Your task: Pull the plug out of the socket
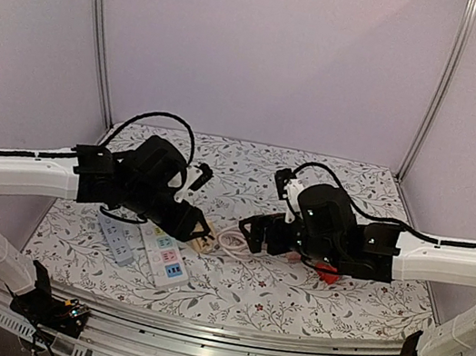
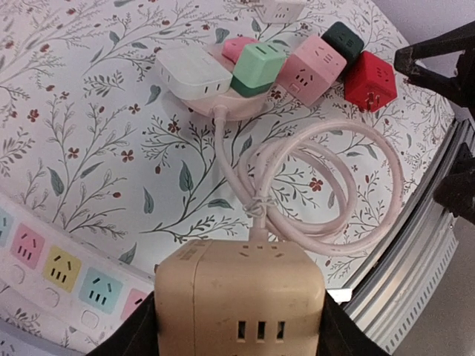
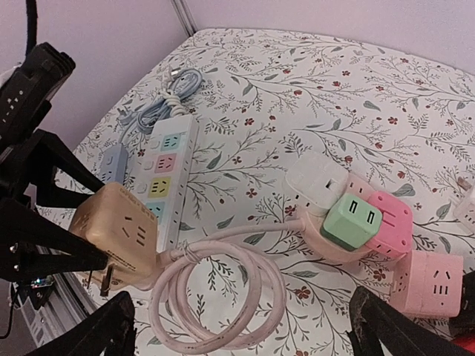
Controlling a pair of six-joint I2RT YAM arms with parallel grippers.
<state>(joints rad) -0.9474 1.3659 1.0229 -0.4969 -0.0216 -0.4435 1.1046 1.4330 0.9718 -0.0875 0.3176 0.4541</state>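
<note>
My left end effector (image 2: 237,330) is clamped on the sides of the beige cube plug (image 2: 239,293), which is held in the air beside the white power strip (image 3: 169,167) on the worktop (image 3: 334,89). In the right wrist view, no pins show beneath the cube, and the pink cable still runs into it. Withdraw straight along the pins without rocking, and mind the pink cable (image 2: 349,193). My right end effector (image 3: 241,304) stands fully open and empty.
</note>
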